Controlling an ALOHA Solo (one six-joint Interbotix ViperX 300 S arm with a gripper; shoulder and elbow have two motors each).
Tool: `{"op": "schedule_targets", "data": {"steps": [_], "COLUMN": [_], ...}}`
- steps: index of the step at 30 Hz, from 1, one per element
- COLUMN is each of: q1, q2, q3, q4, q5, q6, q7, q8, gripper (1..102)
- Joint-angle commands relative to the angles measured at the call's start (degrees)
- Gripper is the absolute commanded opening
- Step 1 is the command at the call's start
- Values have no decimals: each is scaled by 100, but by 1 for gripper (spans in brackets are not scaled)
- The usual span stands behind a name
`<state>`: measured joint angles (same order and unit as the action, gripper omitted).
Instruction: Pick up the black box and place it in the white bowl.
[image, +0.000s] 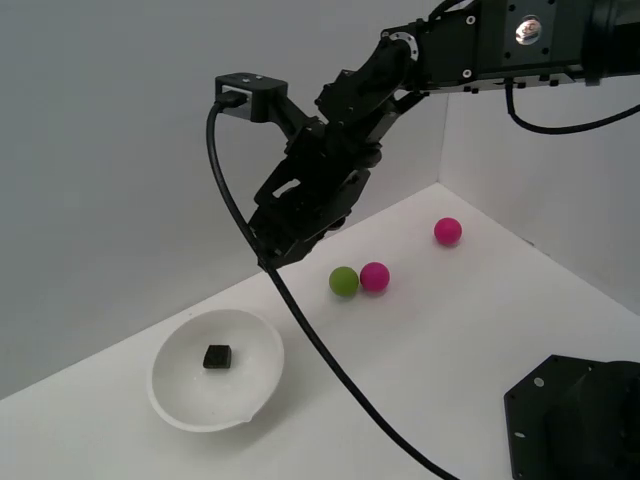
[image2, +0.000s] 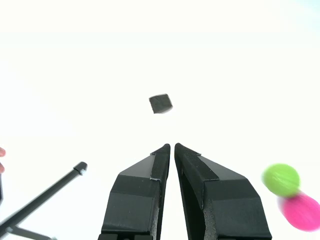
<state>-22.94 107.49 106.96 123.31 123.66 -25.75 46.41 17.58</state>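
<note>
Black box (image: 218, 356): tiny matte cube, resting in the hollow of the white bowl (image: 262, 378), near the hollow's middle; free of any grasp. Also seen in the wrist view (image2: 160, 104), just beyond the fingertips, against washed-out white in which the bowl's edge cannot be made out.

White bowl: large, round, glossy, seated on the white table (image: 430, 360). Landmark for the entries below.

Gripper (image: 268, 257): raised above the table, up and toward the exterior view's right of the bowl, well apart from it. In the wrist view (image2: 172, 146), fingers (image2: 145, 182) drawn together, tips almost touching, only a thin slit between them; nothing clasped.

Black cable (image: 320, 350): hangs from the wrist camera housing, loops down past the bowl's rim on the exterior view's right and runs across the table toward the lower edge of that view.

Green ball (image: 343, 281): on the table, beyond the bowl toward the exterior view's right. Touching or just beside the nearer pink ball (image: 374, 276).

Second pink ball (image: 447, 231): farther from the bowl in the same direction, apart from the pair.

Black base block (image: 575, 420): farthest from the bowl, at the exterior view's lower right corner.
</note>
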Motion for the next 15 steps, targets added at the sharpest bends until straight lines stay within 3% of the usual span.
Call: {"op": "schedule_targets", "data": {"steps": [1,10,15], "q1": [149,844,1477], "q2": [413,1617,2268], "q3": [466,1670,2329], "q4": [176,1063,1626], "q5": [123,1011,1591], "q6": [-53,-62,-123], "q7": [26,-562,-580], "q8": [149,554,1107], "gripper": [3,3,3]}}
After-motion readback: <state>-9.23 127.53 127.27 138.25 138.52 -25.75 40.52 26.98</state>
